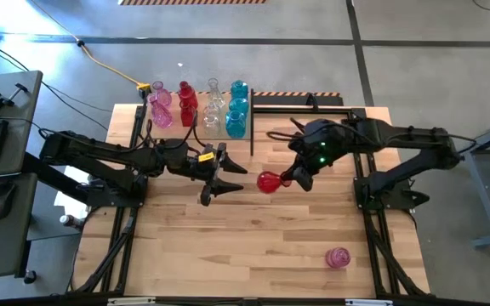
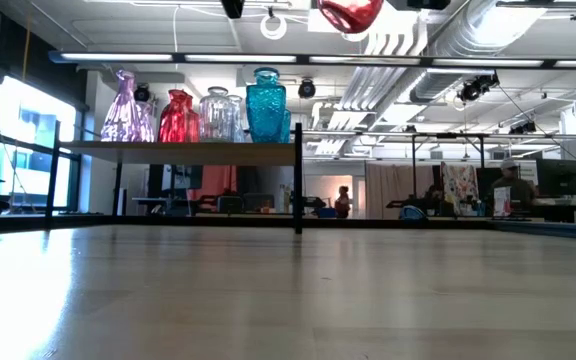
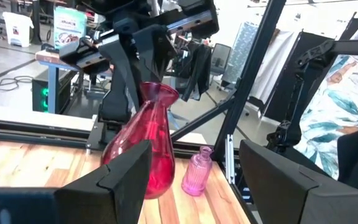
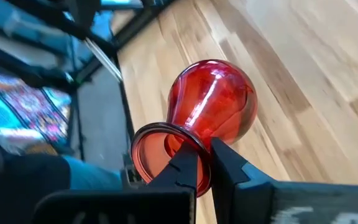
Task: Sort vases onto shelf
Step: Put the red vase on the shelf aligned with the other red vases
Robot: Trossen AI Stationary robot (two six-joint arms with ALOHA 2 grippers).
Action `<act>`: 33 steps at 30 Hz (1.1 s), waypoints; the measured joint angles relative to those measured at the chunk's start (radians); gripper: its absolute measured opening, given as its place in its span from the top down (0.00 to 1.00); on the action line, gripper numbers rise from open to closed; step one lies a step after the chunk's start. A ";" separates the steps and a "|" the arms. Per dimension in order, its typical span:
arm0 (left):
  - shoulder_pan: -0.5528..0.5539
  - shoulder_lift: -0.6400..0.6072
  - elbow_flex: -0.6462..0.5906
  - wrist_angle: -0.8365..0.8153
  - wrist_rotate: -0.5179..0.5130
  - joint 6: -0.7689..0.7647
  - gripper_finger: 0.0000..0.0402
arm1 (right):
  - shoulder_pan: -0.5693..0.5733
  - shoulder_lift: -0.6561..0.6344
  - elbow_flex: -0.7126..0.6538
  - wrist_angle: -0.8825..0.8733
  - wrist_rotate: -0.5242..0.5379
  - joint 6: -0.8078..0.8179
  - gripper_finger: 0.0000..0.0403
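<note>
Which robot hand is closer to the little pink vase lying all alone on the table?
Right. The right gripper, holding a red vase, is nearer the pink vase; the left gripper hovers farther off.

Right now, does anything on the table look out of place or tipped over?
Yes: one pink vase sits alone on the tabletop's near right part, far from the shelf, but standing upright. The right claw holds a red vase aloft.

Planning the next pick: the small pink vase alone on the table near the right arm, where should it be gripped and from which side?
Take the pink vase by its narrow neck, coming from above. In the left wrist view it stands upright, its ribbed round body wider than the neck, with bare table around it. The right pincer is shut on the red vase, gripping its rim, so it must place that first.
</note>
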 joint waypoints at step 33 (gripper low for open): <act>0.000 0.001 0.000 -0.140 -0.124 0.142 0.42 | 0.000 0.404 0.450 -0.344 -0.062 0.092 1.00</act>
